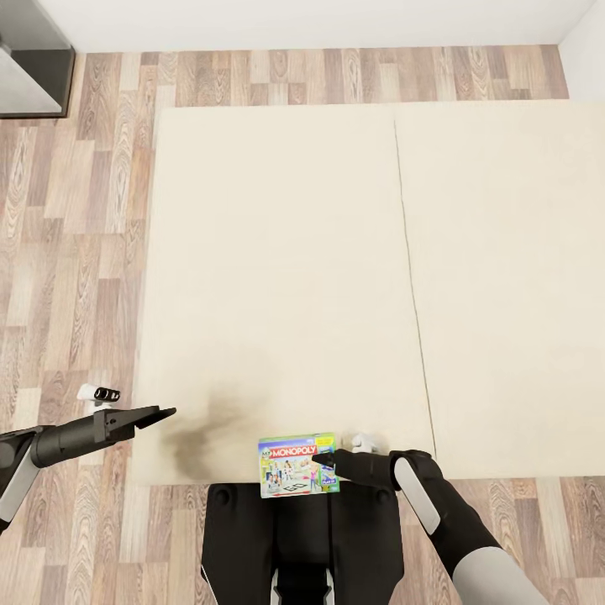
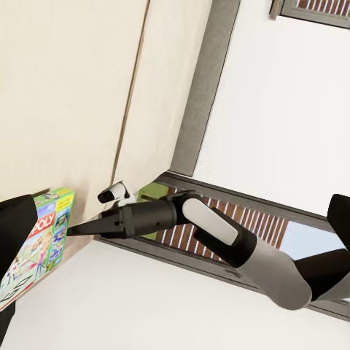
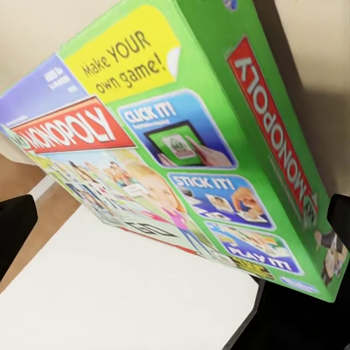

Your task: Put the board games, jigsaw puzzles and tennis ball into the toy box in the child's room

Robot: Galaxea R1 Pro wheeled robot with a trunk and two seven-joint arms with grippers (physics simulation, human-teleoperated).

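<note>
The purple-blue and green Monopoly board game [image 1: 297,464] lies flat at the near edge of the cream bed [image 1: 277,252], slightly overhanging it. My right gripper [image 1: 324,460] is open at the carton's right side. In the right wrist view the carton [image 3: 175,146] sits between the two dark fingers [image 3: 14,230], and I cannot tell whether they touch it. My left gripper [image 1: 165,412] is open and empty over the bed's left edge. Its wrist view shows the carton [image 2: 44,237] with the right arm's fingertips [image 2: 73,230] against it. The table and toy box are out of view.
Wood-plank floor [image 1: 76,252] runs along the bed's left and far sides. A dark grey piece of furniture [image 1: 29,59] stands at the far left corner. My black base [image 1: 294,538] is against the bed's near edge. A seam [image 1: 412,294] divides the bed top.
</note>
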